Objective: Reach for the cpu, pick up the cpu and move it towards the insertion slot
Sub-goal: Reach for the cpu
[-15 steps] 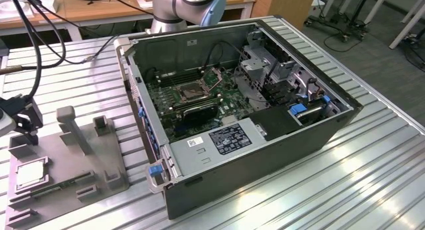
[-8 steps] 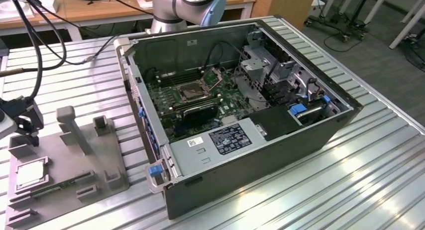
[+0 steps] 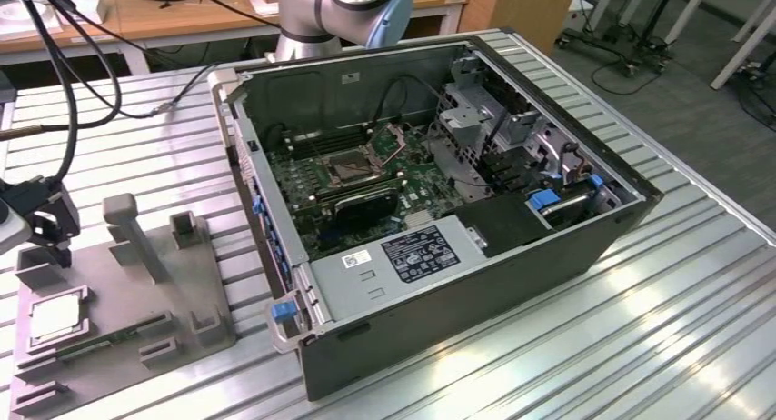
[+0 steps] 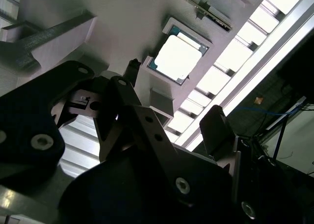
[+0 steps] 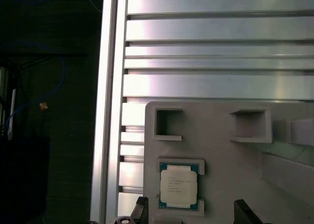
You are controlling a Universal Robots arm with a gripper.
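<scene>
The cpu (image 5: pixel 178 184) lies flat in a recess of the grey tray (image 5: pixel 225 160), below the gripper (image 5: pixel 191 211); the fingers are spread wide, in line to straddle it, not touching.

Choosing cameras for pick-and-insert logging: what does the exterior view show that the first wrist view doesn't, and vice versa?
Exterior view adds: the open computer case, its green motherboard and the insertion slot, well away from the pick spot.
First wrist view adds: the cpu top-on, seated square in its recess, with the open gripper flanking it, fingers apart.
Both: the cpu lying in the grey tray on the slatted table.
</scene>
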